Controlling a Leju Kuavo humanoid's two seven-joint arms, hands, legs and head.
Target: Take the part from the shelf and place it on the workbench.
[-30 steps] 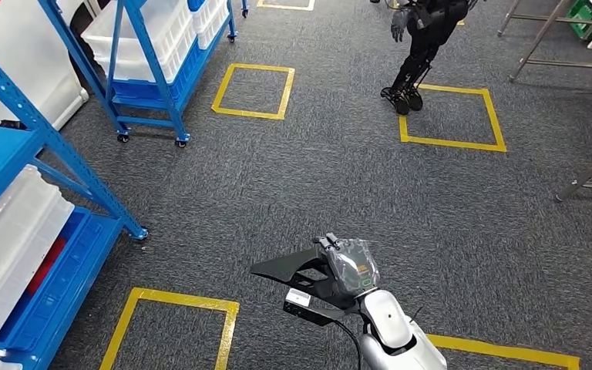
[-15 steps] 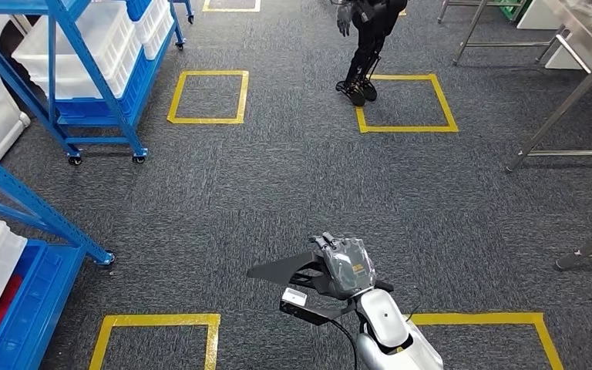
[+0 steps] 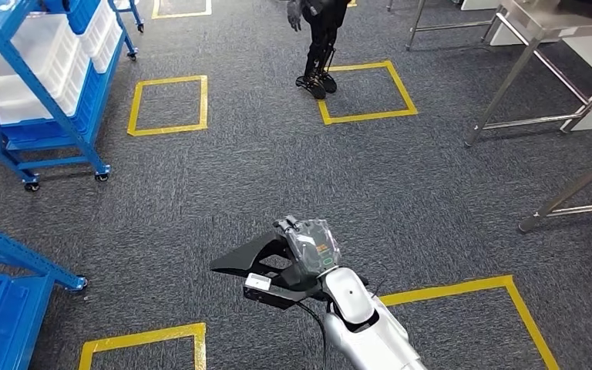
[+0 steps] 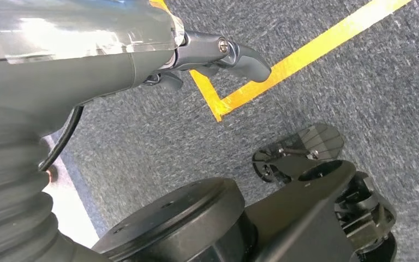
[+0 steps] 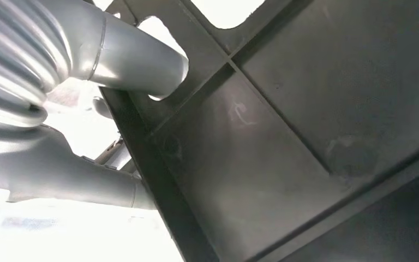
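In the head view my right hand grips a flat black part with ribs and cut-outs, carried low in front of me over the grey carpet. The right wrist view shows the part's ribbed underside close up, with my grey thumb against its edge. The steel workbench stands at the far right on slanted legs. The blue shelf with white bins is at the far left. My left hand hangs over the carpet with nothing in it, fingers apart.
Yellow taped squares mark the carpet, with one corner just right of my arm. A black humanoid robot stands on a far square. A second blue rack is at the near left. More steel legs are at the right.
The whole scene has slid left as the camera turned right: the shelves move off to the left and the workbench comes in at the right. My right hand still holds the part.
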